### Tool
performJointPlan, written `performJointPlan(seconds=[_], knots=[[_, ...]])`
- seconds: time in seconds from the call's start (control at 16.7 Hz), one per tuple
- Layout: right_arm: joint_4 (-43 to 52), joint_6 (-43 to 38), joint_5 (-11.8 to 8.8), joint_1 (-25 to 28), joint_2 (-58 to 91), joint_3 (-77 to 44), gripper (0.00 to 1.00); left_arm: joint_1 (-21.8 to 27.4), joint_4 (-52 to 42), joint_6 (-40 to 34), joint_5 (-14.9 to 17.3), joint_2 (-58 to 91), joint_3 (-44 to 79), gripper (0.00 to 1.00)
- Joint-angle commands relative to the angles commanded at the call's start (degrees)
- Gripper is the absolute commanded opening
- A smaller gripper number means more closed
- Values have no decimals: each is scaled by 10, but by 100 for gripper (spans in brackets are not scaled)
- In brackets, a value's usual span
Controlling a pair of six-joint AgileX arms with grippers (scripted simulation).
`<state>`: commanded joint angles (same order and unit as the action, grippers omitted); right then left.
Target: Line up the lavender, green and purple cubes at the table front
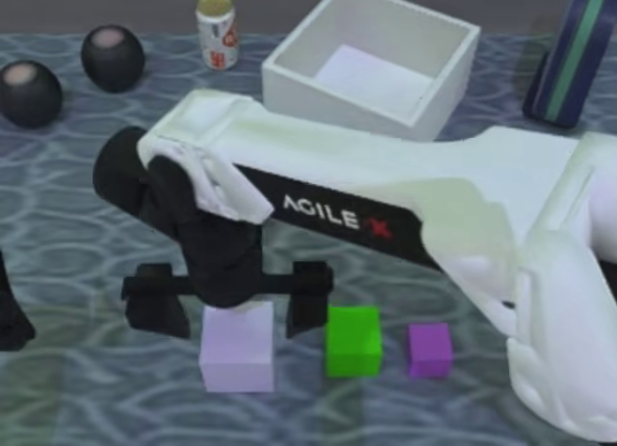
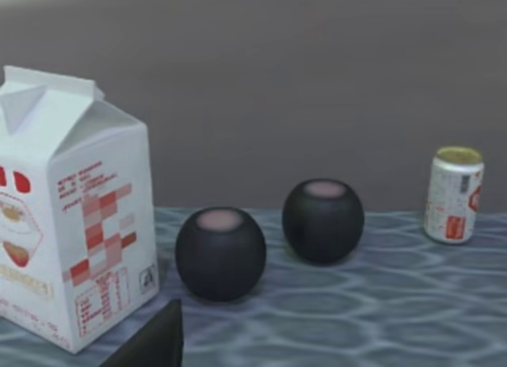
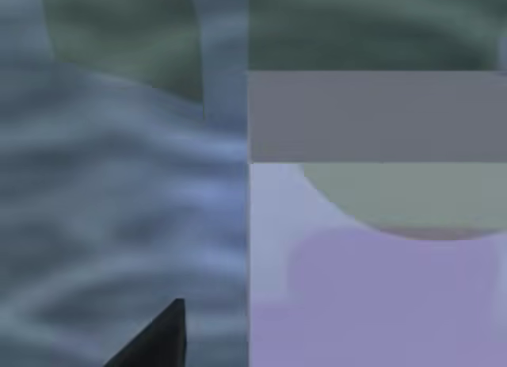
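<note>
Along the table (image 1: 87, 398) front stand three cubes in a row: the lavender cube (image 1: 238, 350) at the left, the green cube (image 1: 354, 341) in the middle, the small purple cube (image 1: 429, 350) at the right. My right gripper (image 1: 231, 319) hangs open just above the lavender cube, one black finger on either side of it and apart from it. In the right wrist view the lavender cube (image 3: 372, 296) fills the near side, beside one finger (image 3: 162, 339). My left gripper (image 1: 8, 316) is parked at the table's left edge, open.
A big white square box (image 1: 289, 65) stands at the back centre, a can (image 1: 217, 32) and two black spheres (image 1: 113, 56) (image 1: 29, 91) at the back left. A dark striped object (image 1: 574, 51) is at the back right. A milk carton (image 2: 71, 208) shows in the left wrist view.
</note>
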<state>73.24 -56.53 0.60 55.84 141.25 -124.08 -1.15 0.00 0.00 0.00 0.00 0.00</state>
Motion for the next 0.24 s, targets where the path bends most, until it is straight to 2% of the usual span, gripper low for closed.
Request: performJointPlan(seconds=[0.24], knots=[[47,4,0,3,-11,-43,100,0,0,0,0,0,0,100]])
